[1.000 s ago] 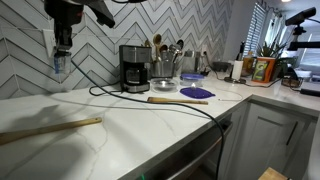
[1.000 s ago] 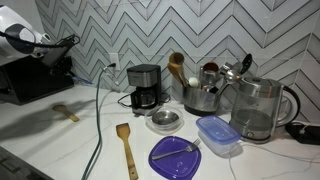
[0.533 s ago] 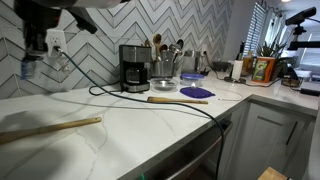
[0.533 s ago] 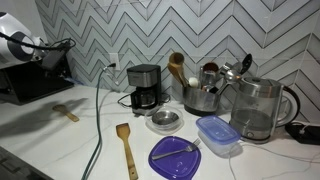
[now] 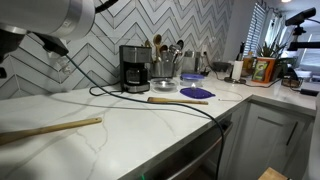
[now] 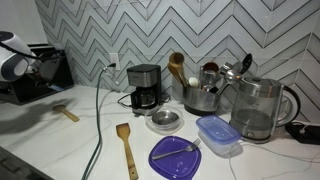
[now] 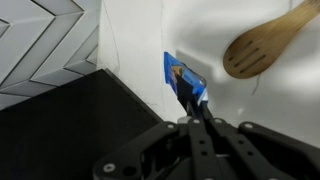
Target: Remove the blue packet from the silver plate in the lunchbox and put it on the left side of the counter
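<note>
In the wrist view my gripper (image 7: 193, 102) is shut on the blue packet (image 7: 180, 75), holding it well above the white marble-look counter (image 7: 250, 110). In an exterior view the gripper (image 6: 45, 72) hangs at the far left, over the counter (image 6: 90, 135); the packet cannot be made out there. In an exterior view only the arm (image 5: 55, 18) shows at the top left, with the gripper past the left edge. The silver plate (image 6: 165, 120) sits empty in front of the coffee maker, apart from the blue-lidded lunchbox (image 6: 218, 135).
A black appliance (image 6: 35, 85) (image 7: 70, 120) stands right beside the gripper. A wooden spoon (image 6: 65, 112) (image 7: 270, 40) lies close by, and a wooden spatula (image 6: 127, 150) nearer the middle. A coffee maker (image 6: 145, 88), purple plate (image 6: 180, 155), kettle (image 6: 258, 108) and cable (image 6: 98, 120) are further along.
The arm has carried the packet further left and lower; in an exterior view the gripper and packet have slid out past the left edge.
</note>
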Robot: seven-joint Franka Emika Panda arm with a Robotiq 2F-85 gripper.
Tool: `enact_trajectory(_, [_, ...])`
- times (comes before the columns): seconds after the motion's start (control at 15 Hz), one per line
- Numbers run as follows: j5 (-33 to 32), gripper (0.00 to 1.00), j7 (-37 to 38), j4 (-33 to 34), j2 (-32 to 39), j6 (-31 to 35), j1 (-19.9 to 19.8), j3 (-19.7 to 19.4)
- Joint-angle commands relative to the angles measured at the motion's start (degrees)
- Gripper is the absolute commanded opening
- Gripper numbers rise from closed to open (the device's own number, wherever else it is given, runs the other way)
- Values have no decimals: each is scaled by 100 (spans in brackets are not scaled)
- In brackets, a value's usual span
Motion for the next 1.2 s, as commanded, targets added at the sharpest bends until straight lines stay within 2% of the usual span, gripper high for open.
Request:
enact_trajectory(0.0, [1098,0,-1536,108,340,162,-430,630])
enact_trajectory(0.2, [1906,0,-2675,296,584,41,-765,1042])
enact_trajectory(0.4, [2332,0,-3532,519,872,-28,-1066,1352])
enact_trajectory(1.13, [2297,0,-4692,393,1464,-98,-1754,1611])
